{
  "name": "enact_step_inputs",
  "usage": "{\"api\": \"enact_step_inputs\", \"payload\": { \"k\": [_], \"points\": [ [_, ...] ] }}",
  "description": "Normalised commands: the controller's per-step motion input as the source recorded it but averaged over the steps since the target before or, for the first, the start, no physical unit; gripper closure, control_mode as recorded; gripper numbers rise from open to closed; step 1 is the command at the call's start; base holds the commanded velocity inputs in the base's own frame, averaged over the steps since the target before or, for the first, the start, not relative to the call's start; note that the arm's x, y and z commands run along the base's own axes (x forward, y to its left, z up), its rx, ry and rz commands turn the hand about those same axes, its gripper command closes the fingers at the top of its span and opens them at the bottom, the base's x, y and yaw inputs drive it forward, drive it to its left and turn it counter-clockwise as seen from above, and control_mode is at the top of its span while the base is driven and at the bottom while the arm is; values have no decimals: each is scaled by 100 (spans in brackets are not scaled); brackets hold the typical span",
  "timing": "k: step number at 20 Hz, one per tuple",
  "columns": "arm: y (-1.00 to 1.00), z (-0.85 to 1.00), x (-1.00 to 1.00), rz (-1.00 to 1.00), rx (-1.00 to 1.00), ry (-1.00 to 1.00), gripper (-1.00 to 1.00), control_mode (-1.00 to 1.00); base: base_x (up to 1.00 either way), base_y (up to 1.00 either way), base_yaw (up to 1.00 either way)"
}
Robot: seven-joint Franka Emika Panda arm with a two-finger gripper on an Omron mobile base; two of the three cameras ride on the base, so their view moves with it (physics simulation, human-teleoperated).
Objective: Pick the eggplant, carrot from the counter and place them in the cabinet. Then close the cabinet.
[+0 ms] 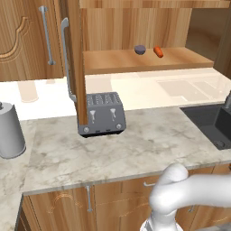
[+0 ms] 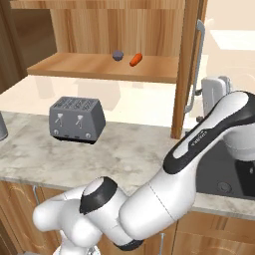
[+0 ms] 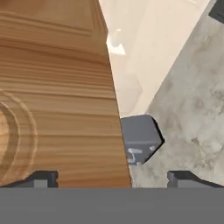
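Carrot: the short bright orange carrot [image 1: 158,51] lies on the plain wooden shelf of the warm brown upper cabinet [image 1: 180,61], its long axis slanting across the shelf.
Eggplant: the small dark purple-grey eggplant [image 1: 140,49] sits just beside the carrot.
Claw: the 2-finger gripper [image 3: 113,178] is spread wide and empty, facing a carved cabinet door [image 3: 52,87], well apart from both vegetables.
Counter: the grey toaster [image 2: 76,118] stands on the marbled stone counter [image 2: 124,154].
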Motion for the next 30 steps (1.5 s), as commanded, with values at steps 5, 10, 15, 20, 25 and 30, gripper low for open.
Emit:
{"api": "enact_step_inputs", "payload": {
  "k": [5, 10, 15, 20, 25, 30],
  "points": [
    [100, 0, -52, 32, -8, -33, -100, -100, 0, 0, 0],
    [100, 0, -5, 20, -10, -38, -100, -100, 0, 0, 0],
    [100, 0, 77, -3, -2, -33, -100, -100, 0, 0, 0],
    [98, 0, 99, -23, -2, -26, -100, -100, 0, 0, 0],
    [83, 0, 100, -32, -1, -19, -100, -100, 0, 0, 0],
    [46, 0, 100, -40, -3, -9, -100, -100, 0, 0, 0]
  ]
}}
